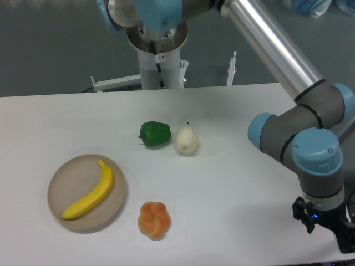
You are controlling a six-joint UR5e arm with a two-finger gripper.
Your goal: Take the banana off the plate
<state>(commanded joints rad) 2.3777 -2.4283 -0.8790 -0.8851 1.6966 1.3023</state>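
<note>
A bright yellow banana [90, 191] lies diagonally across the round beige plate [66, 177] at the table's front left. My gripper [331, 228] hangs at the far right near the table's front edge, well away from the plate. Only its black body shows below the blue wrist joint. Its fingers run toward the frame's corner, so I cannot make out how they stand. Nothing is seen held in it.
A lumpy orange bread roll [154, 219] sits just right of the plate. A green pepper [155, 134] and a pale pear [186, 141] stand side by side at the table's middle. The arm's base column [158, 58] rises behind the table's far edge.
</note>
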